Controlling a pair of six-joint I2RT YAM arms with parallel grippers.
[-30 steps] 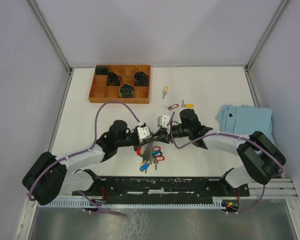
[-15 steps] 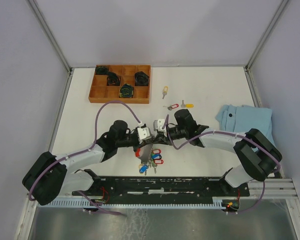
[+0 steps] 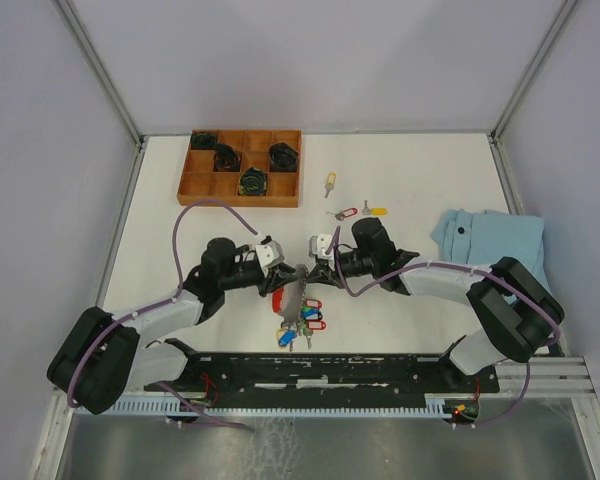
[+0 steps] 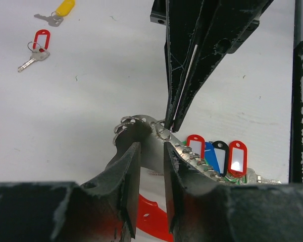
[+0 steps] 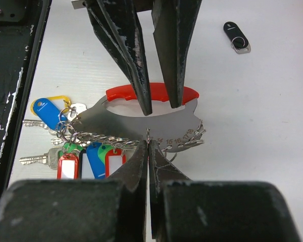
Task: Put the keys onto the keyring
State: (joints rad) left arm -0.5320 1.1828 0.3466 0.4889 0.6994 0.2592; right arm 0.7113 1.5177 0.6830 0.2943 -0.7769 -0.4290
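The keyring [image 3: 300, 308] lies between the two arms: a grey numbered metal plate [image 5: 161, 121] with a red handle, a row of small rings and red, blue and green tags. My right gripper [image 5: 148, 143] is shut on one small ring at the plate's right edge. My left gripper [image 4: 150, 147] is open, its fingers [image 5: 141, 75] standing over the plate's slot and red handle with a gap between them. Loose keys lie farther back on the table: a red-tagged key [image 3: 345, 213], a yellow-tagged key [image 3: 377, 211] and another yellow-tagged key [image 3: 330, 182].
A wooden compartment tray [image 3: 193, 186] with black items stands at the back left. A blue cloth [image 3: 490, 240] lies at the right. A small black fob [image 5: 237, 36] lies beyond the keyring. The black base rail [image 3: 330, 370] runs along the near edge.
My left gripper has opened and its arm has drawn back to the left. My right gripper has shut on a small ring of the keyring.
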